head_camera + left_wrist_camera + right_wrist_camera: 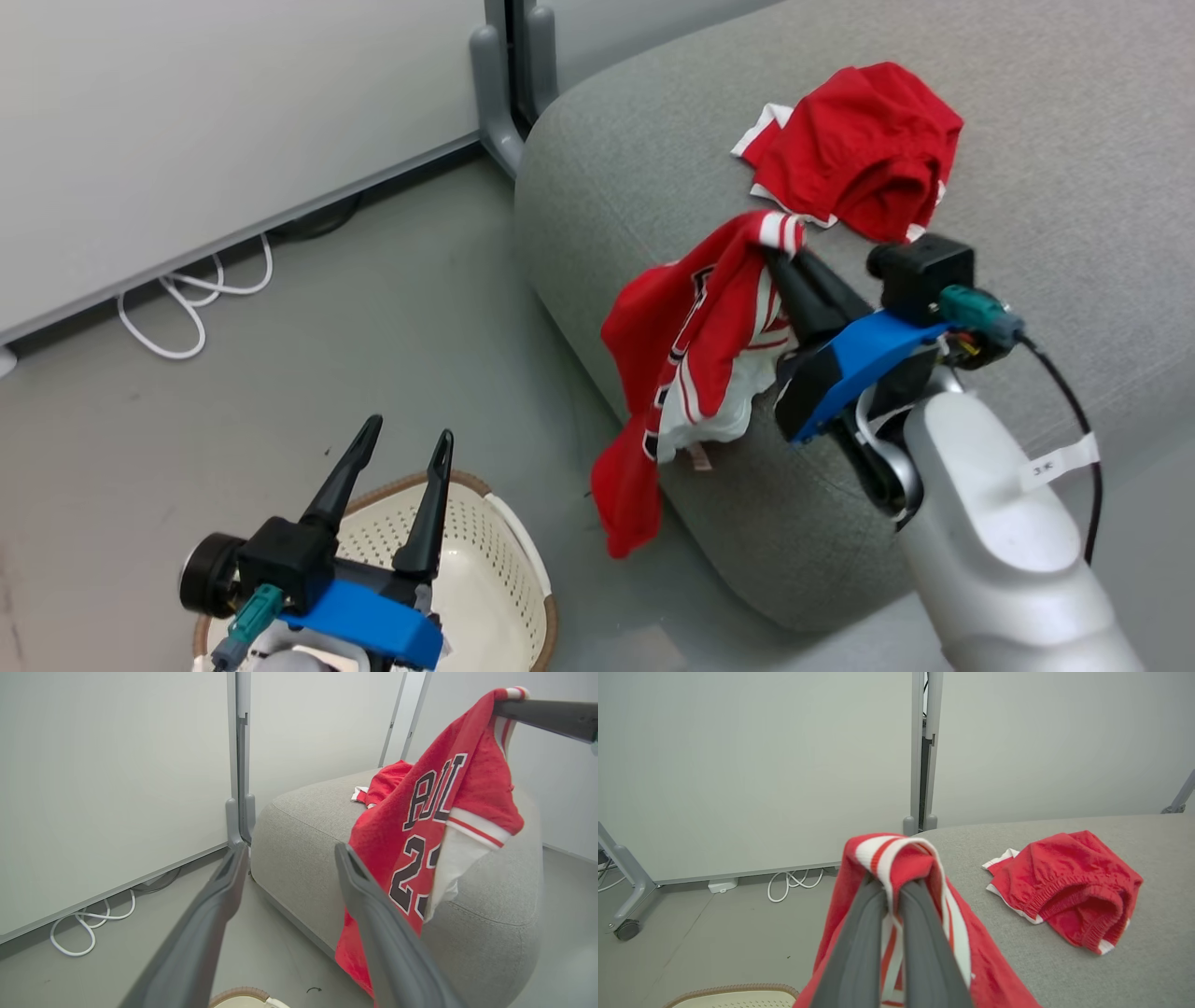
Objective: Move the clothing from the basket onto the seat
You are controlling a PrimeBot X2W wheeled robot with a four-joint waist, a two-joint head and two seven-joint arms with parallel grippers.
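The right claw [778, 250] is pressed together on the striped trim of the jersey [691, 345] and holds it up at the rounded front edge of the sofa [1074, 187]. Most of the cloth hangs down the sofa's side toward the floor, and none of it lies flat on top. The shorts [859, 149] sit crumpled further in on the sofa, apart from the jersey. The left claw [409, 431] is spread, holds nothing and hovers over the basket [485, 579]; no red shows in the part of the basket I can see. The jersey looks light and completely limp: it folds over itself, drapes from the one pinched spot and has no stiffness to push against. The fabric seems thin and probably a little slick, so the thicker banded trim is a sensible place to grip, since it bunches and fills the fingers. My worry is the balance. With so much cloth hanging off the edge, letting go here could let it slide to the floor, so I'd carry it further in, near the shorts, before opening.
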